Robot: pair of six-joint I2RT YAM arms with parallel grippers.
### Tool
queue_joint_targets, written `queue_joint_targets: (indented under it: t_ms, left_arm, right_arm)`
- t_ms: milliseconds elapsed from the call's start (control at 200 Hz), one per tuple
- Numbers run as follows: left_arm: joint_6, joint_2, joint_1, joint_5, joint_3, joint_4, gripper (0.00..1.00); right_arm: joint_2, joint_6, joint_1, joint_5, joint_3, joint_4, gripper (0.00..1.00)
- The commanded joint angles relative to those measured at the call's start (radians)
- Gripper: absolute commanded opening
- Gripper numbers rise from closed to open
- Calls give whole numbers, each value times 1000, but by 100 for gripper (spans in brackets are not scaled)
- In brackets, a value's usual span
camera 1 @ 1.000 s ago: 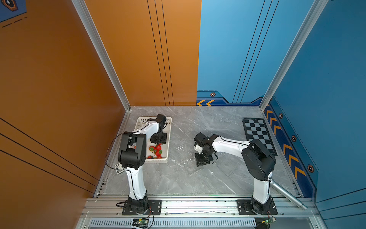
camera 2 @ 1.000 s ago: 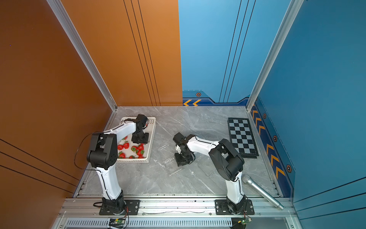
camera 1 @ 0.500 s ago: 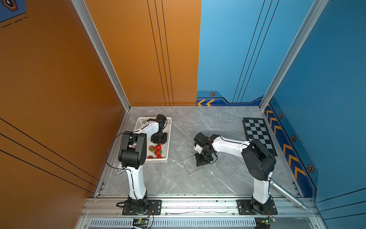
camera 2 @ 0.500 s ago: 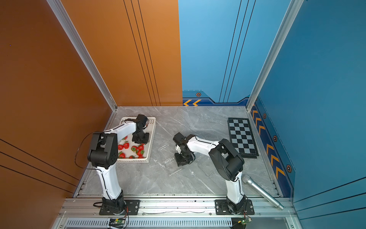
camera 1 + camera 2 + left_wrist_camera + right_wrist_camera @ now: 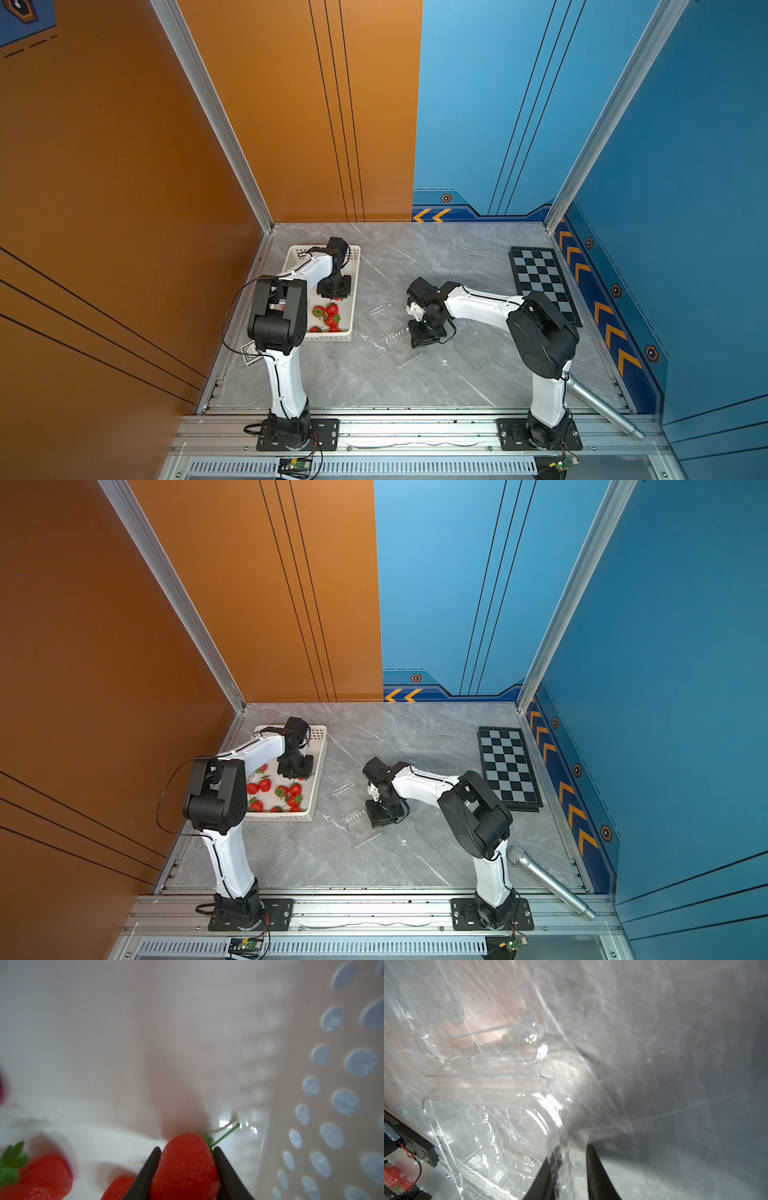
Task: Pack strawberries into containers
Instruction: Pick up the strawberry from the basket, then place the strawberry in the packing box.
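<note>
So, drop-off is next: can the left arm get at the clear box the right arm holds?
Probably yes: the box lies on the table beside the basket, that side looks free; the right pincer grips its far edge.

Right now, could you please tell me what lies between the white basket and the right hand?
A clear container lies there on the marble table, faint in both top views; the right hand pinches its rim.
</note>
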Motion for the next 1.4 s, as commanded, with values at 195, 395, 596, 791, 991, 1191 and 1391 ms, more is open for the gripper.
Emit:
queue_joint_targets:
  t_ms: [195,395,596,791,991,1191,1391]
  left_arm:
    - [-16,-179,-4,12,-16,-17,25]
    - [-49,-309,-85,14,-61,-72,26]
    - [-149,-480,-276,52,-182,-85,29]
    - [-271,-562,-480,49,-279,-86,29]
    - [-352,-530,-647,-9,-314,-83,29]
    - [-386,-471,-716,-37,-304,-79,28]
    - [-405,-427,-729,-21,-330,-13,28]
  right_arm:
    - [82,2,-2,50,-45,37,31]
    - [73,6,-10,44,-45,46,37]
    - [66,5,-11,39,-51,49,43]
    - [52,6,-14,48,-52,49,52]
    - [30,23,-20,57,-61,57,55]
    - [-13,45,-23,82,-109,76,63]
    - [-73,55,-31,100,-164,89,68]
